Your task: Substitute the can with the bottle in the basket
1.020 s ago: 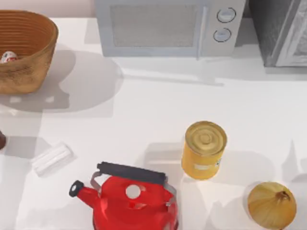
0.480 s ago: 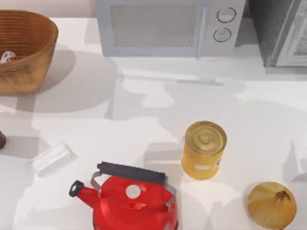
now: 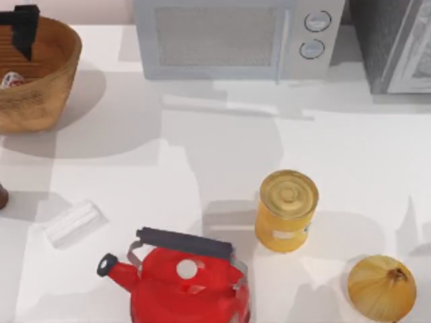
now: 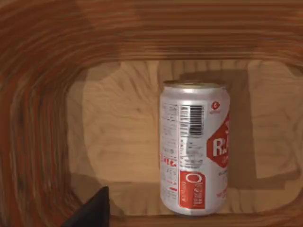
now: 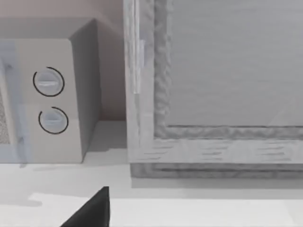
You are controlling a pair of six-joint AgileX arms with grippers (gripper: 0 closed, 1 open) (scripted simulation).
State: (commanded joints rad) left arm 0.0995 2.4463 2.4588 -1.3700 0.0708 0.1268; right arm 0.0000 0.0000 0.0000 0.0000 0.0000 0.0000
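Barely begun: left pincer (image 3: 24,27) above the wicker basket (image 3: 57,74) at the counter's (image 3: 202,155) far left, grip unreadable, nothing held, red-and-white can (image 4: 195,149) lying inside unlifted, brown bottle (image 3: 2,196) waiting at the left edge, right pincer's opening unreadable too.

Top camera: overhead, looking down on the tabletop (image 3: 202,148). Left wrist camera: close, looking down into the basket (image 4: 42,71) at the far left, shared with top view. Right wrist camera: low, facing the far-side microwave (image 5: 52,99), also shared with top view.
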